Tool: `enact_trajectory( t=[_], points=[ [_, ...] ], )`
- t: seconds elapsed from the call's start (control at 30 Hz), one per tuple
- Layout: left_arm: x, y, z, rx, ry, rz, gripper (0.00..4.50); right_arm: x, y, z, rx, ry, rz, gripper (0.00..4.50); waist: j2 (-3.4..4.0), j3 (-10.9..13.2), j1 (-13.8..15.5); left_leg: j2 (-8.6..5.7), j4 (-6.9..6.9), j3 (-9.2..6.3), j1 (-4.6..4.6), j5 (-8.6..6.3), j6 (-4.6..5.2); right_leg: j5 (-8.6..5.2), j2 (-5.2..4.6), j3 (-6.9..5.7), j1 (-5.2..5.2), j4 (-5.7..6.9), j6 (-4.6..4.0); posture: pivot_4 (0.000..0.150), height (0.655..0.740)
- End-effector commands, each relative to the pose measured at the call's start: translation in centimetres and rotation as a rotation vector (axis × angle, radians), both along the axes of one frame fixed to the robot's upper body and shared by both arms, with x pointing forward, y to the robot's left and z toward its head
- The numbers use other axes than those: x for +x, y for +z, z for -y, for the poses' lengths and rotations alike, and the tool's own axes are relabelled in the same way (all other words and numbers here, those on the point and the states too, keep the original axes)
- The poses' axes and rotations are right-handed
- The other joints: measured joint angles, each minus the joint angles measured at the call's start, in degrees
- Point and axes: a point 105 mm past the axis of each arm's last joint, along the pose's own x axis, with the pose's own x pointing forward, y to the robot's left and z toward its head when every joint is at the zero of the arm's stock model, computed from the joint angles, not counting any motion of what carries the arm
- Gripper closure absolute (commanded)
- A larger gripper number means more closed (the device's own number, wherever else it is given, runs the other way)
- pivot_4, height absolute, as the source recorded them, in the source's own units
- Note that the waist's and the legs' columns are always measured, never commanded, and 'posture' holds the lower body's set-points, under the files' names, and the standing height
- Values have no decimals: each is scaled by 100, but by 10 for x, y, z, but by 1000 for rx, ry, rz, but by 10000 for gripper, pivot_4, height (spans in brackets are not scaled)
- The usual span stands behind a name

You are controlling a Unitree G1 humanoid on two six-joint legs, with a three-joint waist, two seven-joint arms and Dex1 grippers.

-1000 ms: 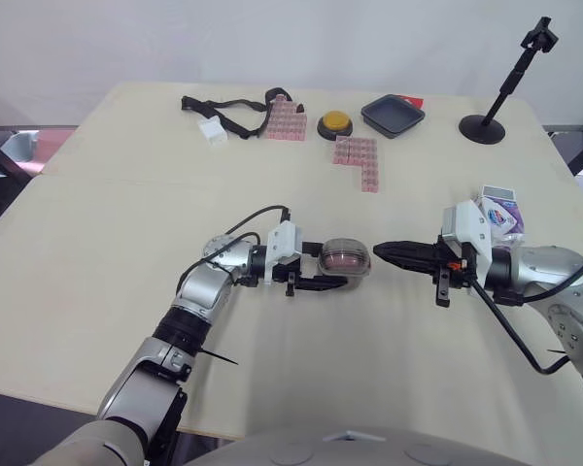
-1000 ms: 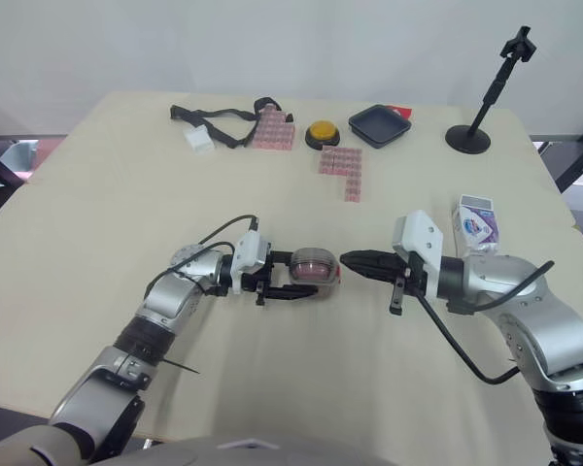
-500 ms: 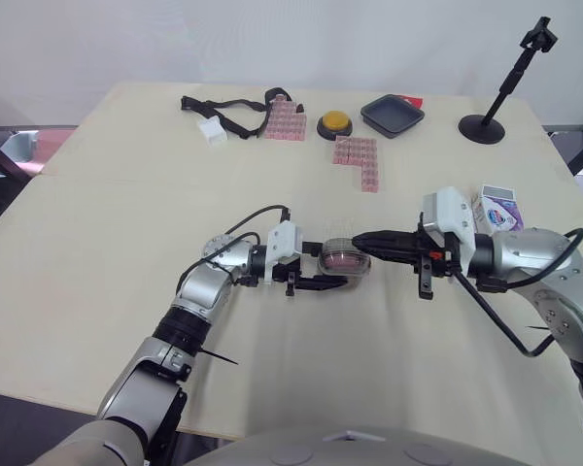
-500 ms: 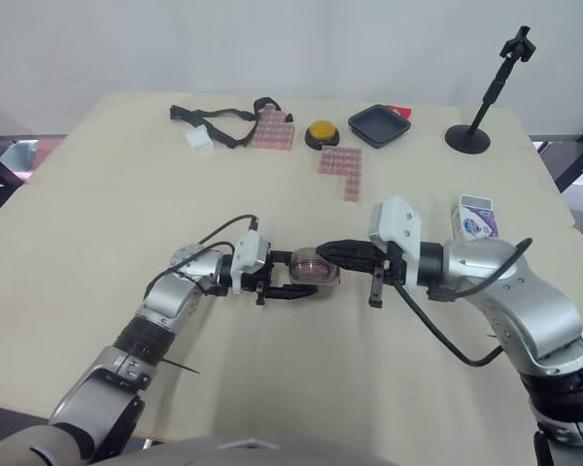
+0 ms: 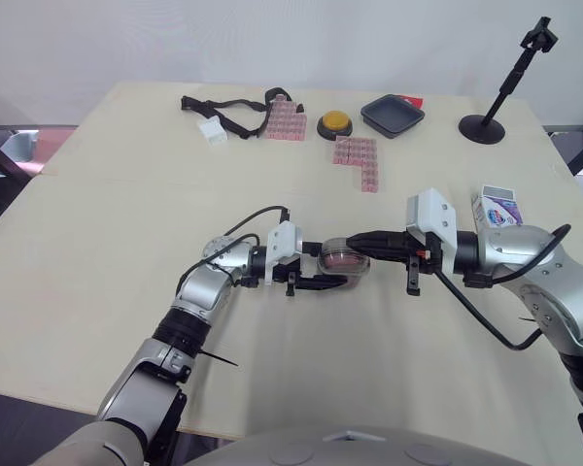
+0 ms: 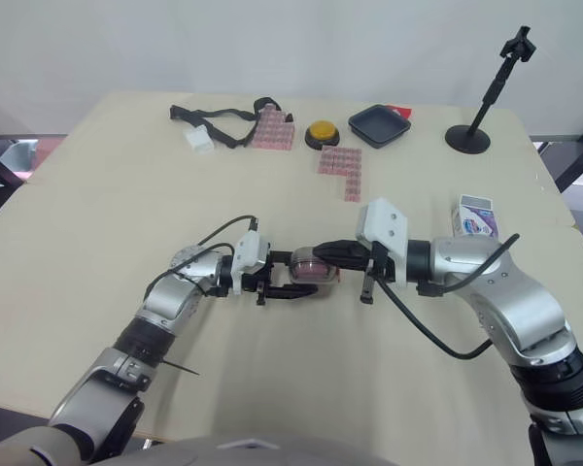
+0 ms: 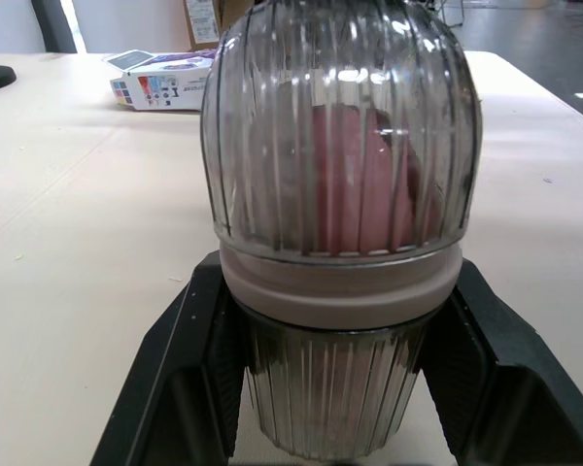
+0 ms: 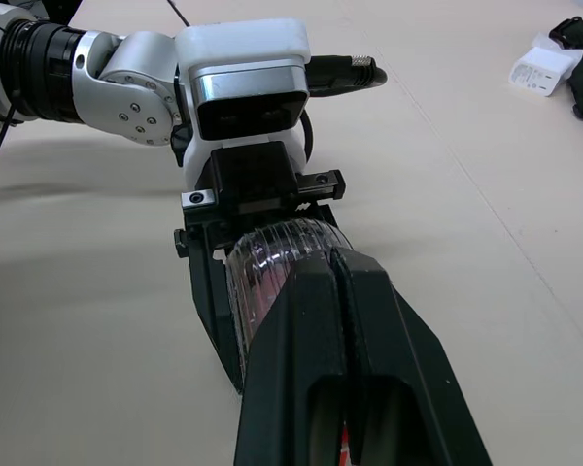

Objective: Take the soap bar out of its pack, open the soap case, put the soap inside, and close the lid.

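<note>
**Head views.** The soap case (image 5: 348,259) sits near the middle of the table (image 5: 126,223). It is clamped between the two fingers of the left gripper (image 5: 330,269). The right gripper (image 5: 357,238) reaches in from the right with its fingers pressed together, their tips over the top of the case. The soap pack (image 5: 497,208) lies well apart, near the table's right edge.

**Left wrist view.** The black fingers (image 7: 180,388) bear on both sides of the clear ribbed case. The lid is seated on the base, and the pink soap (image 7: 355,180) is inside.

**Right wrist view.** The right gripper's fingers show no gap and lie across the lid. The left gripper holds the case from the opposite end.
</note>
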Motion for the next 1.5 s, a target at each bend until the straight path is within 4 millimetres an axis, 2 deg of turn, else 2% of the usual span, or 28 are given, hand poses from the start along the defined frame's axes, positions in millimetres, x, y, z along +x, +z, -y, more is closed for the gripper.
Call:
enact_trajectory(
  t=[0.03,0.27,0.67,0.83,0.93,1.0,1.1,1.27,1.4,1.5],
  points=[
    [-2,11,0,-23,-5,51,25777,-2,-3,-3,-37,23,17,44217,0,0,-1,0,0,0,0,0,0,0,0,0,0,0,0,1500,7287],
    [-1,12,1,-27,-3,51,25777,-3,-22,-1,-125,29,-16,44217,0,-1,-3,0,0,1,8,0,0,0,0,2,6,0,0,1500,7287],
    [-2,13,2,-32,-1,53,25777,-2,-38,-1,-173,5,-87,44217,-6,-17,-22,0,0,1,23,0,-1,-1,0,3,23,1,-2,1500,7287],
    [-2,12,1,-30,4,47,25777,1,-27,-1,-108,-13,-71,44217,-7,-21,-27,0,0,1,25,0,-1,-3,-1,3,25,0,-5,1500,7287],
    [-1,11,-3,-20,20,24,25777,11,-2,14,49,-95,-89,44217,-8,-20,-27,0,0,1,23,0,-1,-12,0,2,25,0,-21,1500,7287],
    [1,14,-5,-36,38,-14,25777,12,7,29,87,-120,-75,38711,-7,-18,-9,-1,0,1,18,0,-1,-13,-3,2,23,-4,-22,1500,7287],
    [2,17,-7,-44,39,-62,25777,6,10,44,105,-135,-54,29065,-7,-16,18,-1,-4,1,8,-1,-2,-13,-2,0,18,-14,-22,1500,7287],
    [-1,24,-11,-44,11,-210,25777,-10,-2,59,68,-113,-78,12093,-7,-16,18,2,-10,1,6,-2,-1,-9,0,-5,14,-18,-14,1500,7287],
    [-4,31,-14,-37,-11,-457,25777,-20,-19,67,1,-97,-48,247,-8,-15,13,1,-9,3,6,-2,0,-15,-2,-5,13,-16,-25,1500,7287],
    [-3,22,-15,62,25,-629,25777,-21,-23,68,37,-114,-60,247,-7,-14,-11,1,-8,5,7,-2,1,-16,-3,-4,10,-15,-27,1500,7287]
  ],
)
